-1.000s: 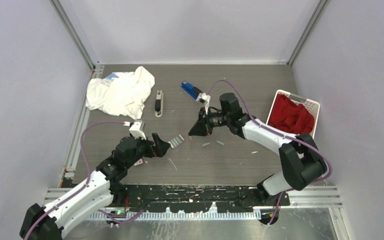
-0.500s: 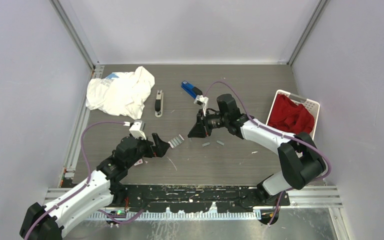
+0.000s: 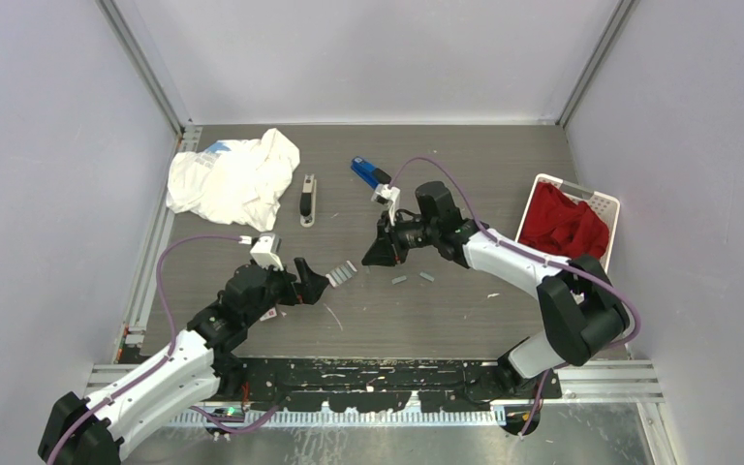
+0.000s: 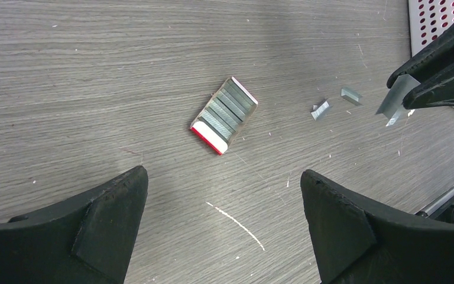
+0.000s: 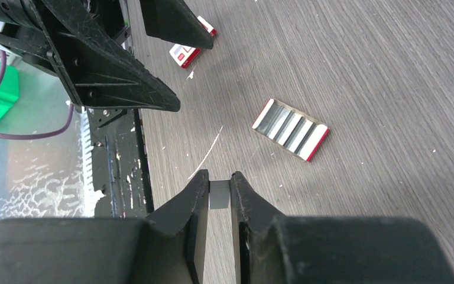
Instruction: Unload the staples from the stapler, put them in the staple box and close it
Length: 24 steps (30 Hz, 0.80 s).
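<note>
A grey and black stapler [image 3: 307,201] lies at the back left of the centre, apart from both grippers. My right gripper [image 3: 377,256] [image 5: 219,180] hovers over the table's middle, shut on a short silvery strip of staples [image 5: 219,194] [image 4: 396,100] pinched between its tips. Two more strips of staples [image 3: 399,280] [image 3: 427,276] [image 4: 320,109] [image 4: 351,96] lie on the table just to its right. My left gripper [image 3: 311,281] [image 4: 223,177] stands open with nothing between its fingers, close beside an open white-and-red box [image 3: 342,274] [image 4: 224,115] [image 5: 291,129] of staple rows.
A blue tool [image 3: 369,173] lies behind the right wrist. A crumpled white cloth [image 3: 232,179] is at the back left. A white basket [image 3: 604,204] with red cloth stands at the right. A second small red-and-white box [image 5: 192,50] [image 3: 269,314] sits by the left arm.
My right gripper has shifted a little to the left with the strip of staples still pinched. The left arm has not moved.
</note>
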{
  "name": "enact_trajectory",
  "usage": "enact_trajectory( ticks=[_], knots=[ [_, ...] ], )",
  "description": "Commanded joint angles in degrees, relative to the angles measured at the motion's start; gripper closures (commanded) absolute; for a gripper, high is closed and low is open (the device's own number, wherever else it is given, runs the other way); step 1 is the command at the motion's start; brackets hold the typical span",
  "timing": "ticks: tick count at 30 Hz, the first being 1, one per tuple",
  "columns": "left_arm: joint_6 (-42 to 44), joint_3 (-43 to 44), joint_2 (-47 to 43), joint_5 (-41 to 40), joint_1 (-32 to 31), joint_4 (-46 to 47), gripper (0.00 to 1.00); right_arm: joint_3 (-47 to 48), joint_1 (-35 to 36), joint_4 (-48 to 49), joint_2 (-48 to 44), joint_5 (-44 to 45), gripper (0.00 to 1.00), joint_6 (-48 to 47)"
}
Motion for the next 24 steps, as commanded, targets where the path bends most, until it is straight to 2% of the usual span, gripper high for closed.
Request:
enact_trajectory(
  ticks=[1, 24],
  knots=[
    [0.4, 1.27, -0.56, -1.2, 0.28, 1.05, 0.0, 2.82, 0.75, -0.09, 0.21, 1.67, 0.8, -1.77],
    [0.76, 1.62, -0.03, -1.62, 0.22, 0.92, 0.0, 4.7, 2.83, -3.04, 1.66, 8.08, 0.8, -4.37]
  ],
)
